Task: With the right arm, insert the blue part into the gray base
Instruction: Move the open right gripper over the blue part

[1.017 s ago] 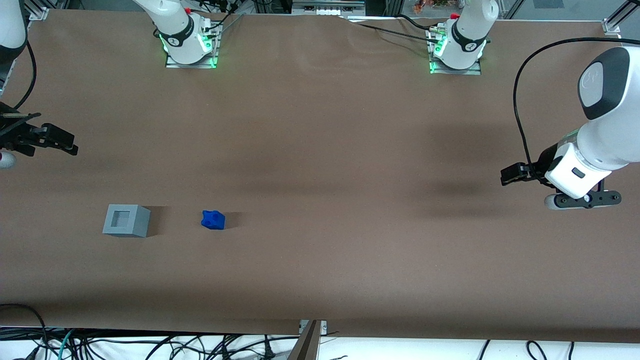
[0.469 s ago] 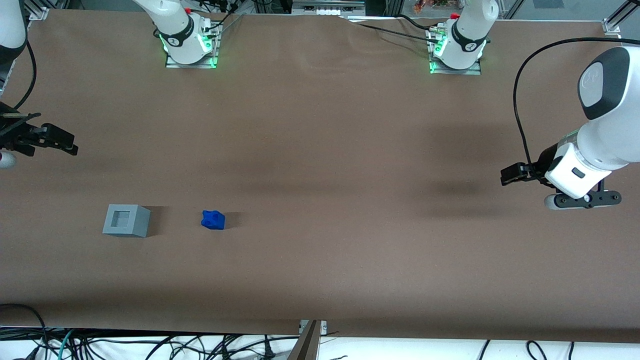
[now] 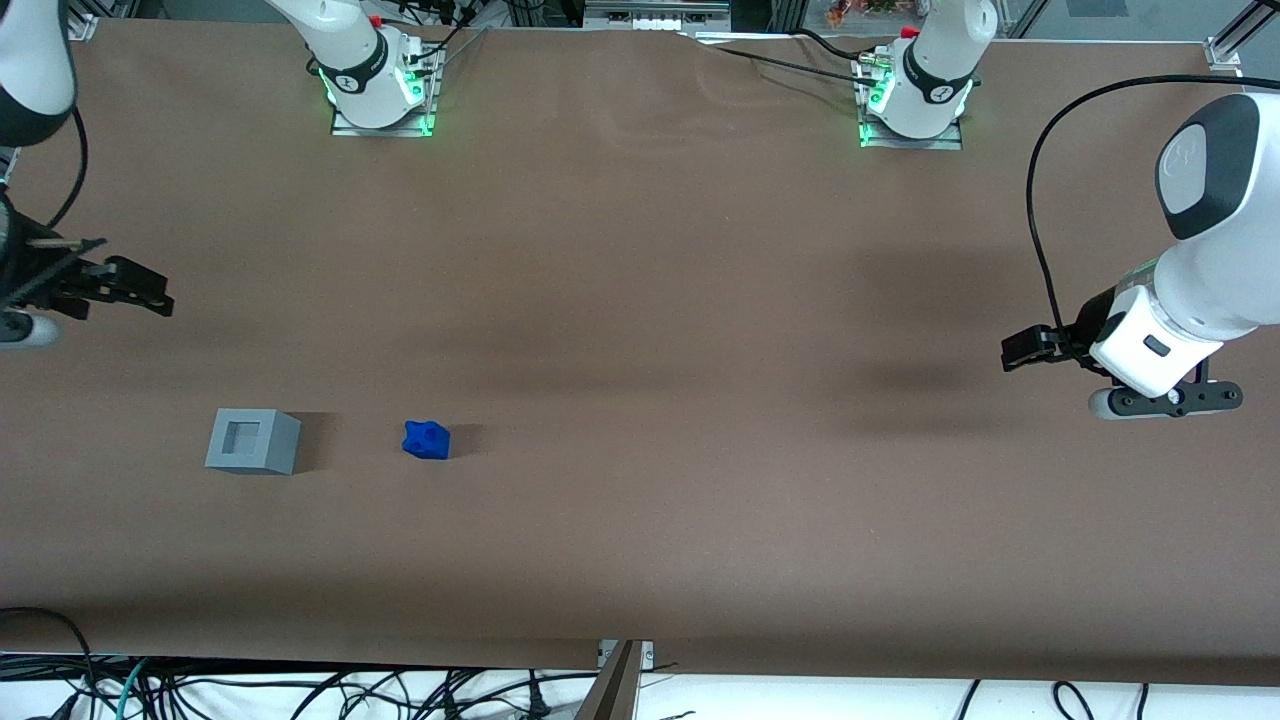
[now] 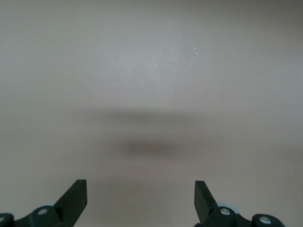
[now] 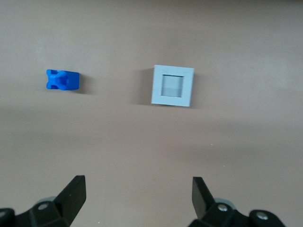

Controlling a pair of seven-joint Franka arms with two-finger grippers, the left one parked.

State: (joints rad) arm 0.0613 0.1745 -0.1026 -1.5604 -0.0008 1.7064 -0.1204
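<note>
Here the hand [image 3: 150,290] of the right arm [image 3: 35,60] is held spread and empty above the brown surface [image 3: 640,300], at the working arm's end. The gray base [image 3: 253,441] is seen nearer the front camera, recess up. The blue part [image 3: 426,439] is set apart beside it, toward the parked arm's end.

Tabletop [image 3: 700,300]: uniform matte brown, unpatterned. Blue part [image 3: 426,439]: saturated bright blue throughout. Gray base [image 3: 253,441]: light grey, its square recess slightly darker grey. Right arm [image 3: 35,60]: white shell with black sections. Gripper [image 3: 140,292]: black, hanging above the tabletop's working-arm edge, fingers parted.
</note>
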